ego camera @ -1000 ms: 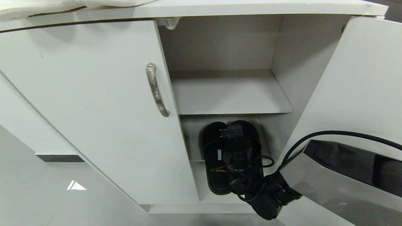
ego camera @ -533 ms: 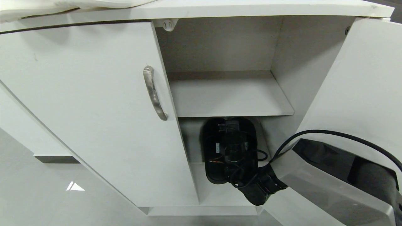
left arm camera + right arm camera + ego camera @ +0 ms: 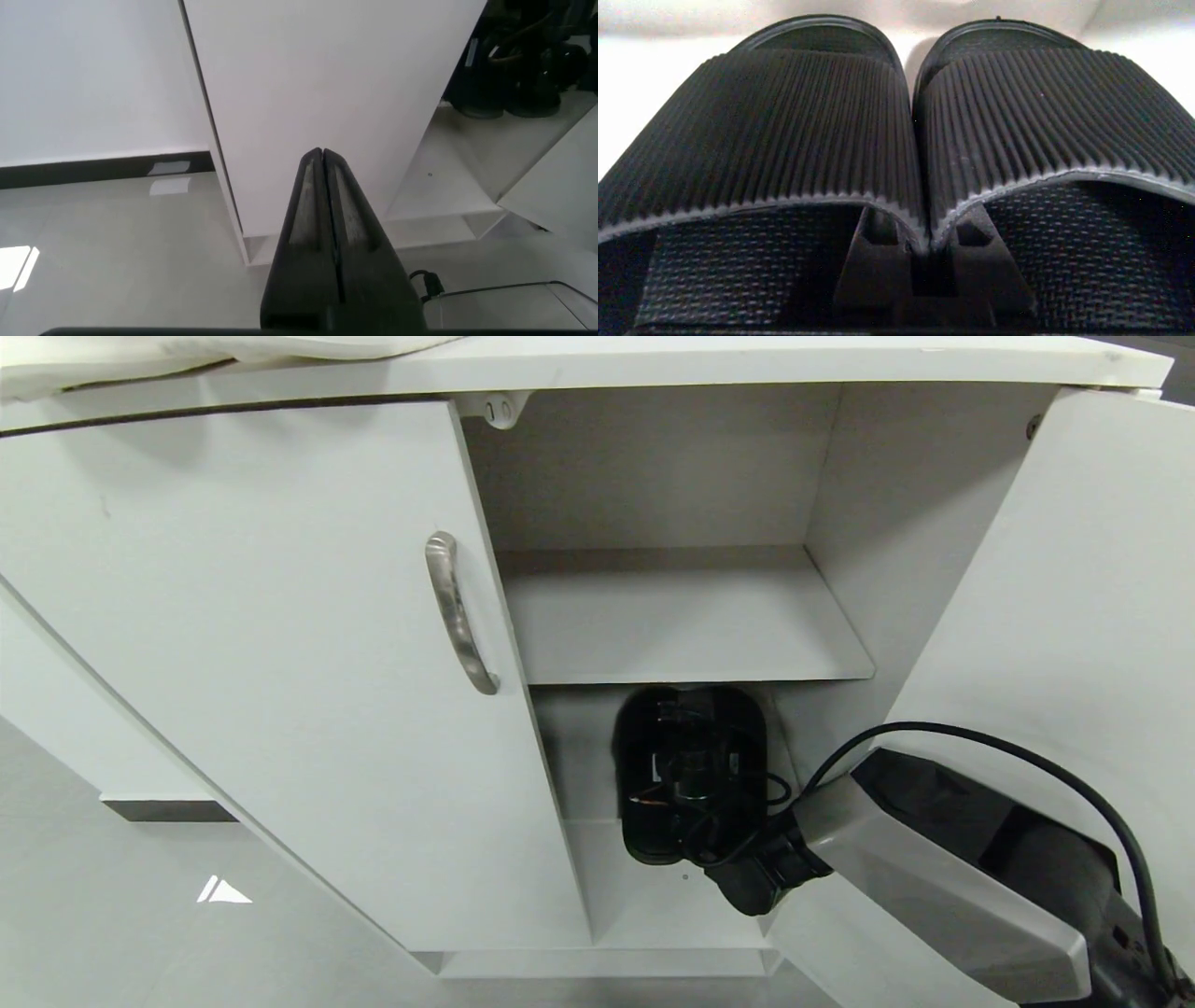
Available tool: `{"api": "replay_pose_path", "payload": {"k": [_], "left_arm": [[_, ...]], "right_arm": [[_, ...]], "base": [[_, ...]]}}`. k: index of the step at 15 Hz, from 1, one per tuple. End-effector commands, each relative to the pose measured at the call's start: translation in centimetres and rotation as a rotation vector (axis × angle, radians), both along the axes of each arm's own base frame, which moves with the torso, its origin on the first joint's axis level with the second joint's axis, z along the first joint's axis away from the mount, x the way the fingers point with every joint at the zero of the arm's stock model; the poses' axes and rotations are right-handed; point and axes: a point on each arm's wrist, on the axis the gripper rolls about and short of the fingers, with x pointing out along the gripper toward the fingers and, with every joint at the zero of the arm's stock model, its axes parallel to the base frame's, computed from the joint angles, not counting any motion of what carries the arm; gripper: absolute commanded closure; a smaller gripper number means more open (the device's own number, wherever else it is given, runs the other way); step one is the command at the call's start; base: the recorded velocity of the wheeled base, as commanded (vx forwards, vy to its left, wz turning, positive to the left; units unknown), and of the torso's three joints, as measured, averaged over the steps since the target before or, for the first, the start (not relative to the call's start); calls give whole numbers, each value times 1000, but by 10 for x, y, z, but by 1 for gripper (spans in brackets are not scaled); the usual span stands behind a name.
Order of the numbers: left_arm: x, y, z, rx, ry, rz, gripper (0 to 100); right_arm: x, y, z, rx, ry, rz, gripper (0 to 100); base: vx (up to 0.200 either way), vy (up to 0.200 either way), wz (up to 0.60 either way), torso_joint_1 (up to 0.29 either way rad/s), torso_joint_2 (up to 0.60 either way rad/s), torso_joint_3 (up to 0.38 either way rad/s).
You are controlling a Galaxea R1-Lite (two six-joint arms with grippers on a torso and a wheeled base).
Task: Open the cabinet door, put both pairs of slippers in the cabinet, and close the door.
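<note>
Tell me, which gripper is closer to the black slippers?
Right. The right gripper pinches the black slippers by their straps inside the lower compartment; the left gripper hangs outside, in front of the closed left door, well away.

Looking like a room in a home — showing a white cabinet (image 3: 233, 616) with a metal handle (image 3: 457, 611) and plain shelves (image 3: 681, 616), holding black slippers (image 3: 785, 140) inside, standing on a glossy pale floor (image 3: 112, 915) by a dark skirting strip (image 3: 103, 168), carrying a pale cloth (image 3: 140, 355) on top.
</note>
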Motion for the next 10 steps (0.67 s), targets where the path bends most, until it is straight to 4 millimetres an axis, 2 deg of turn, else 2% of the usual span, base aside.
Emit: {"api": "replay_pose_path", "payload": {"k": [1, 3, 4, 7, 9, 10], "left_arm": [[0, 0, 0, 0, 3, 0, 100], [0, 0, 0, -2, 1, 1, 100], [0, 0, 0, -2, 1, 1, 100], [0, 0, 0, -2, 1, 0, 100], [0, 0, 0, -2, 3, 0, 100], [0, 0, 0, -2, 1, 0, 100]], "right_arm": [[5, 0, -10, -11, 13, -5, 100], [6, 1, -10, -8, 9, -5, 100], [6, 1, -10, -8, 9, -6, 0], [0, -1, -17, -25, 30, -2, 0], [-23, -4, -12, -23, 27, 35, 0], [-38, -8, -3, -17, 21, 70, 0]], "base": [[0, 0, 0, 0, 0, 0], [0, 0, 0, 0, 0, 0], [0, 0, 0, 0, 0, 0], [0, 0, 0, 0, 0, 0], [0, 0, 0, 0, 0, 0], [0, 0, 0, 0, 0, 0]]}}
